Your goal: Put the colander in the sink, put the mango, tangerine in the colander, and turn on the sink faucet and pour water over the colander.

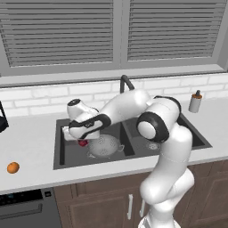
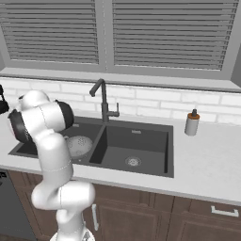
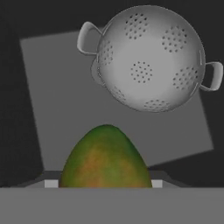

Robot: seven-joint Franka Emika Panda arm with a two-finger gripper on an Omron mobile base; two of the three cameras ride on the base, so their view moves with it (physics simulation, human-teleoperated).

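The silvery perforated colander (image 1: 105, 146) (image 3: 148, 61) sits upright and empty in the left basin of the dark sink (image 1: 67, 156). My gripper (image 1: 79, 139) hangs over that basin just left of the colander, shut on the mango (image 1: 83, 143). In the hand view the red-green mango (image 3: 105, 157) covers the space between the fingers, with the colander beyond it. On the counter left of the sink lies the orange tangerine (image 1: 13, 167). The gooseneck faucet (image 2: 101, 98) stands behind the divider, and no water runs from it.
A soap dispenser bottle (image 1: 195, 102) stands on the counter to the right of the right basin (image 2: 134, 143). My own arm arches over the sink's middle. A dark object (image 1: 2, 119) sits at the far left counter edge. Window blinds fill the wall behind.
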